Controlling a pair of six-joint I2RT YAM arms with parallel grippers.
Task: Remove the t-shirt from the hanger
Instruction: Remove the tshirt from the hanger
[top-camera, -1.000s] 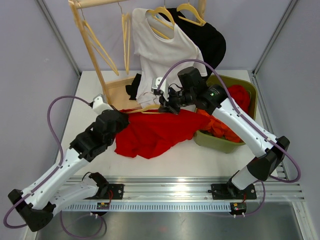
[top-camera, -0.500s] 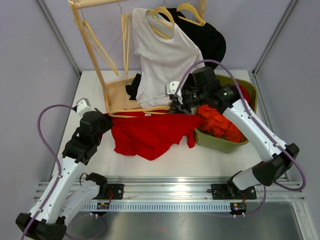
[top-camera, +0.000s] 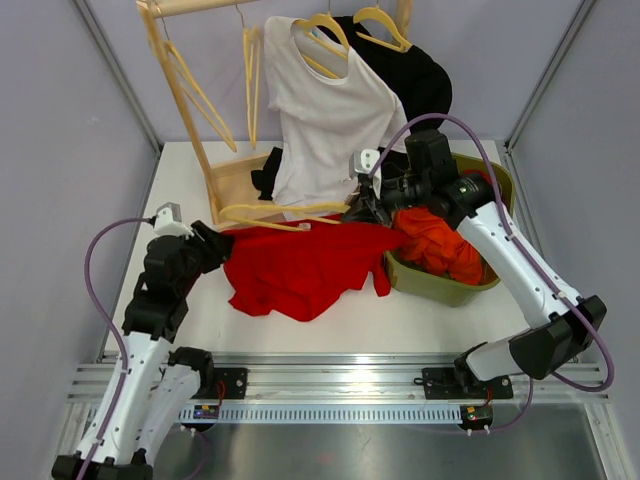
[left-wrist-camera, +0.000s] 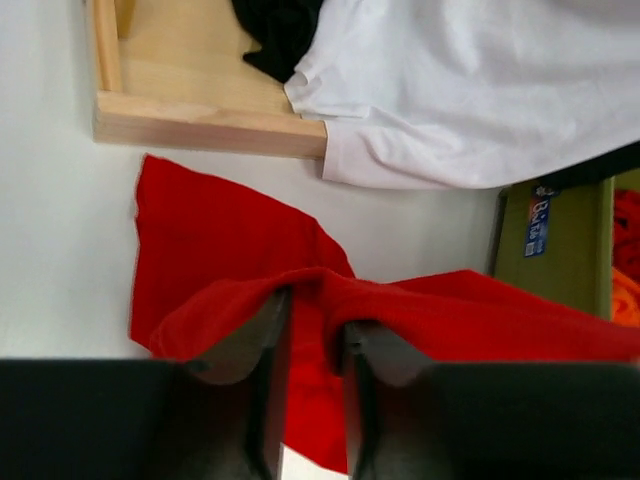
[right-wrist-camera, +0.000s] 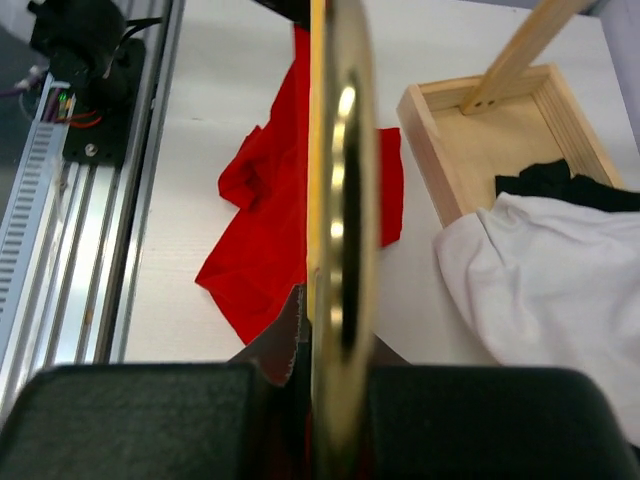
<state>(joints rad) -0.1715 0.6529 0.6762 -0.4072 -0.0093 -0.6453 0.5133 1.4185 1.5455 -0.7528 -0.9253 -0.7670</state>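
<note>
"Where's the red fabric t-shirt (top-camera: 300, 268)?"

"Spread flat on the white desk (top-camera: 180, 180). The pale wooden hanger (top-camera: 280, 214) runs along its far edge."

"And the arms?"

"The right arm reaches forward over the olive-green plastic basket (top-camera: 440, 286), with the wrist turned left. The right end effector (top-camera: 362, 212) is clenched on the hanger's end nearest the basket. The left arm is folded low. The left end effector (top-camera: 215, 245) points at the shirt's left corner, fingers (left-wrist-camera: 265, 340) barely apart with red cloth at the tips. I can't tell whether it's gripping or released."

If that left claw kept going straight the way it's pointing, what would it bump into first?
The red t-shirt, bunched right at the left gripper's fingertips; beyond it, probably the wooden base.
</note>
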